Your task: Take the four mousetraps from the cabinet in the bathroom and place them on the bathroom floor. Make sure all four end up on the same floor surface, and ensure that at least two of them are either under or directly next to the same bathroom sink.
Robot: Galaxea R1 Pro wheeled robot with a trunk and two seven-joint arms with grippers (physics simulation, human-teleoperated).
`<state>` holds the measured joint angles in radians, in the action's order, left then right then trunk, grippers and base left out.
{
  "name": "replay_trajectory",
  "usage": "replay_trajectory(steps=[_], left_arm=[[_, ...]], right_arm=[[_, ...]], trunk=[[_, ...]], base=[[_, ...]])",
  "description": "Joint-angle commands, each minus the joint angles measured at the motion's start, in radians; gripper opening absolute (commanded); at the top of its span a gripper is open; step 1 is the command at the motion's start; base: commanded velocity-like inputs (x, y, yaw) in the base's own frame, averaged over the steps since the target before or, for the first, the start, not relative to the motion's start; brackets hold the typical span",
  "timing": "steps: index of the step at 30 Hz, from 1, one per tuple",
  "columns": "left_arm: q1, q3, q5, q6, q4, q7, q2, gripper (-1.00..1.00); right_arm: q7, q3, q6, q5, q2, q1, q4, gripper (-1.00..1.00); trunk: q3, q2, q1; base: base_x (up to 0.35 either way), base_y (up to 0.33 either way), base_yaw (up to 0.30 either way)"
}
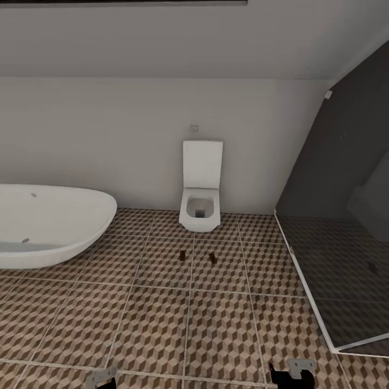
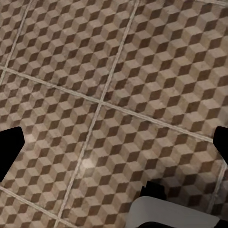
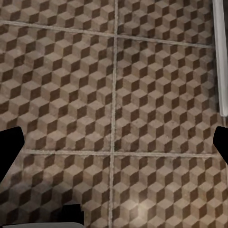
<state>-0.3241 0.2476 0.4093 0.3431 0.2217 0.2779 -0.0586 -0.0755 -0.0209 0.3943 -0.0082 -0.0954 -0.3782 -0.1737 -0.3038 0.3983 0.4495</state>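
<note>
Both grippers hang low over the patterned floor tiles, the left gripper and the right gripper each with fingers spread wide apart and nothing between them. Further off, two mousetraps lie flat on the tiles, near each other but not touching, just in front of the white toilet. A white bathtub sits to the left and a dark glass shower screen stands to the right.
</note>
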Motion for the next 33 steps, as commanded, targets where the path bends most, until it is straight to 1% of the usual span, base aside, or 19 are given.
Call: replay_trajectory(steps=[1, 10, 33], left_arm=[[-0.001, 0.009, 0.005, 0.017, -0.012, 0.006, 0.000, 1.00], [0.000, 0.010, 0.005, 0.040, -0.031, 0.006, 0.004, 1.00], [-0.001, 0.010, 0.005, 0.043, -0.036, 0.006, 0.012, 1.00]], right_arm=[[-0.004, -0.002, 0.009, -0.001, 0.000, 0.002, 0.002, 1.00], [-0.004, -0.002, 0.019, -0.002, 0.001, 0.007, 0.005, 1.00], [-0.004, -0.002, 0.022, -0.001, 0.002, 0.008, 0.034, 1.00]], trunk=[[-0.001, 0.002, 0.000], [0.010, 0.002, 0.000], [0.047, 0.002, 0.000]], base=[[0.000, 0.000, 0.000], [0.000, 0.000, 0.000], [0.000, 0.000, 0.000]])
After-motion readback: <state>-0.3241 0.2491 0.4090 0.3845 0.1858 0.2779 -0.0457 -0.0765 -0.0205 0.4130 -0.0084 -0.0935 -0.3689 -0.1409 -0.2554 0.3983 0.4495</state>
